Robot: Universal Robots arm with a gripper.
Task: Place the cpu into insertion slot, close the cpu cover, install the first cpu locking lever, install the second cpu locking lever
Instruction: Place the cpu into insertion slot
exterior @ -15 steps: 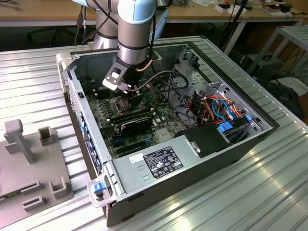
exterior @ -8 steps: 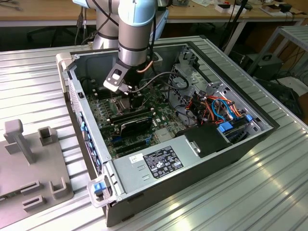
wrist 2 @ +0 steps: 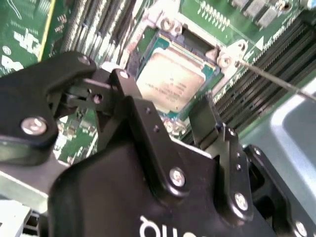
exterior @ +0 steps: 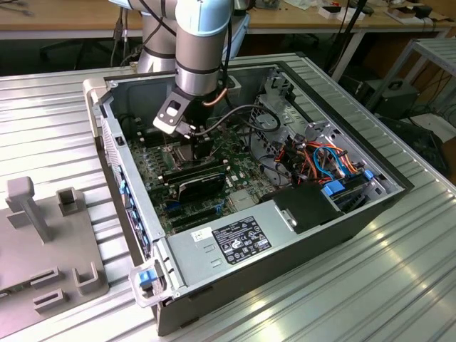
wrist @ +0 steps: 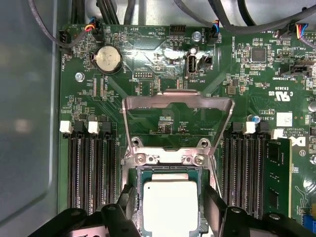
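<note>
We see the open computer case [exterior: 299,228] lying on a ribbed aluminium table [exterior: 399,285]. The grey, blue-capped arm [exterior: 203,50] drops straight down into the case, its wrist vertical above the green circuit board [exterior: 160,171].

The gripper [exterior: 201,146] hangs low over the insertion slot [wrist 2: 195,44]. In the first wrist view its black fingers [wrist: 216,210] stand spread, one on each side of the chip and just beside its edges, gripping nothing.

The cpu cover [wrist: 177,98] is swung up on its hinge. It is a thin, shiny metal frame, and the board shows through its square window. Rows of long black memory slots [wrist: 94,168] flank the socket on both sides.

The cpu [wrist: 170,205] lies flat in the slot. Its matte silvery-grey lid has rounded corners and sits on a green rim. In the second wrist view a thin bare wire lever [wrist 2: 276,81] slants past the socket's corner.
</note>
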